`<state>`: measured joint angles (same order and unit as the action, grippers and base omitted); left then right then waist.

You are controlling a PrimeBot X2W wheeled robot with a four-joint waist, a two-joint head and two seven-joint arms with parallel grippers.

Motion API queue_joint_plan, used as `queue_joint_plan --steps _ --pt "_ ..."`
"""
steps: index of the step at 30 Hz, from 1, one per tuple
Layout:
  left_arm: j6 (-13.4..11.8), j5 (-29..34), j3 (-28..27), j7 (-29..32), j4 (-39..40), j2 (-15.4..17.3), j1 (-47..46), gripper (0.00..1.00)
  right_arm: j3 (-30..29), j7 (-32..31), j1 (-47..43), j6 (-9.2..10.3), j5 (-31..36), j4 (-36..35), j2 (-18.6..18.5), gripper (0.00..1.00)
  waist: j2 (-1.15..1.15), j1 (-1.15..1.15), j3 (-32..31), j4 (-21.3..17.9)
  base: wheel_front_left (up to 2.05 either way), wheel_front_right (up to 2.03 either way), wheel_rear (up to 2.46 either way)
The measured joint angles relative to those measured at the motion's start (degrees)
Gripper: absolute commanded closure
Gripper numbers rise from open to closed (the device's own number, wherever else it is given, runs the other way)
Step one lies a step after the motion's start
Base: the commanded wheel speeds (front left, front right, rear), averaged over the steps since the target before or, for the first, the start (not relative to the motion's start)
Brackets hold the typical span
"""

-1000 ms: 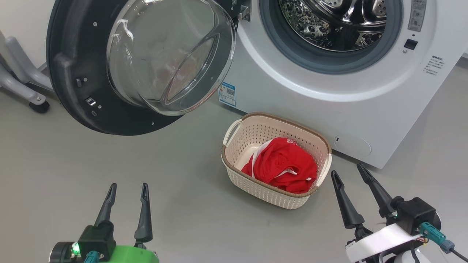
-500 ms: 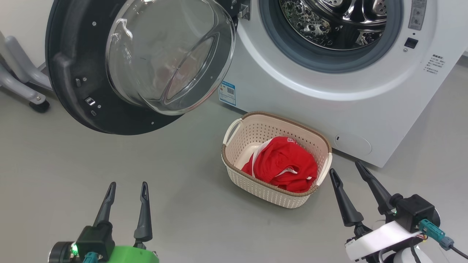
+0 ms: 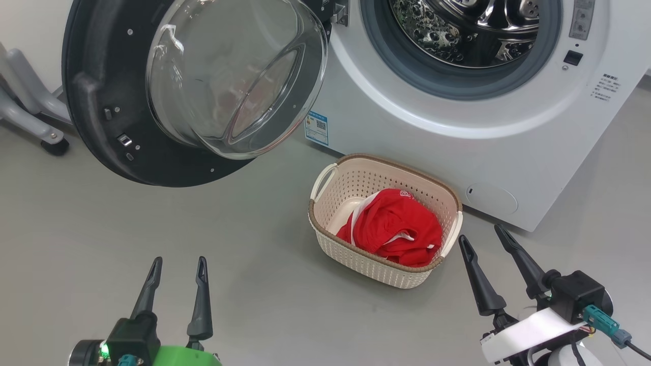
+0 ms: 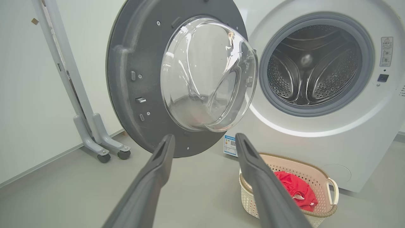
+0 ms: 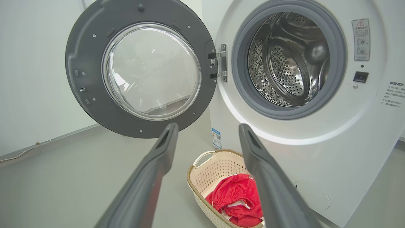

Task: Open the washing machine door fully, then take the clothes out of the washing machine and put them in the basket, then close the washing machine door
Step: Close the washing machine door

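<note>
The washing machine (image 3: 457, 127) (image 4: 332, 133) (image 5: 316, 152) stands with its steel drum bare. Its round black door (image 3: 96, 96) (image 4: 136, 79) (image 5: 88, 63) with the clear glass bowl is swung wide open to the left. On the floor in front sits the cream basket (image 3: 379, 267) (image 4: 329, 205) (image 5: 205, 177), and the red clothes (image 3: 396, 226) (image 4: 297, 191) (image 5: 235, 196) lie inside it. My left gripper (image 3: 179, 262) (image 4: 204, 144) hovers open and empty over the floor below the door. My right gripper (image 3: 481, 234) (image 5: 207, 133) is open and empty just right of the basket.
A grey wheeled stand (image 3: 35, 129) (image 4: 95, 139) is parked by the white wall behind the open door. Grey floor (image 3: 152, 218) spreads between my grippers and the machine. A blue label (image 3: 316, 128) sits low on the machine's front.
My right gripper has not moved. The head camera has shifted a little. The left gripper, basket and clothes stay as they were.
</note>
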<state>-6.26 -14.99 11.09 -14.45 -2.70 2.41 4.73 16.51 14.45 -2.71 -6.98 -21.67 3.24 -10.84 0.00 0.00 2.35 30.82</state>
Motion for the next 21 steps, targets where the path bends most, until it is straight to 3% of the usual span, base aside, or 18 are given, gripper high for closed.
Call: queue_joint_plan --steps 5,7,8,17,21 --pt "0.0 0.0 0.0 0.0 0.1 0.0 0.0 0.00 0.0 0.0 0.0 0.00 0.0 0.0 0.0 0.00 0.00 0.00 0.0 0.0 0.00 0.00 0.00" --pt "0.0 0.1 0.1 0.0 0.1 0.0 0.0 0.72 -0.1 0.0 0.0 0.00 -0.1 0.0 -0.1 0.00 0.00 0.00 0.1 0.0 0.00 0.00 0.00" --pt "0.0 0.1 0.2 0.0 0.2 0.0 0.0 1.00 -0.1 0.0 0.0 0.00 -0.1 0.0 -0.1 0.00 0.00 0.00 0.2 0.0 0.00 0.00 0.00" --pt "-0.1 0.4 -1.6 0.0 3.5 0.0 -0.1 1.00 -0.8 0.0 0.0 0.00 -0.4 -1.1 -1.2 0.00 0.00 0.00 2.0 0.1 0.00 0.00 0.00" --pt "-0.1 1.1 -2.7 0.0 5.9 1.6 -0.9 1.00 -1.3 0.0 -0.1 0.00 -0.3 -1.9 -2.5 0.00 0.00 0.00 3.4 0.2 0.00 0.00 0.00"
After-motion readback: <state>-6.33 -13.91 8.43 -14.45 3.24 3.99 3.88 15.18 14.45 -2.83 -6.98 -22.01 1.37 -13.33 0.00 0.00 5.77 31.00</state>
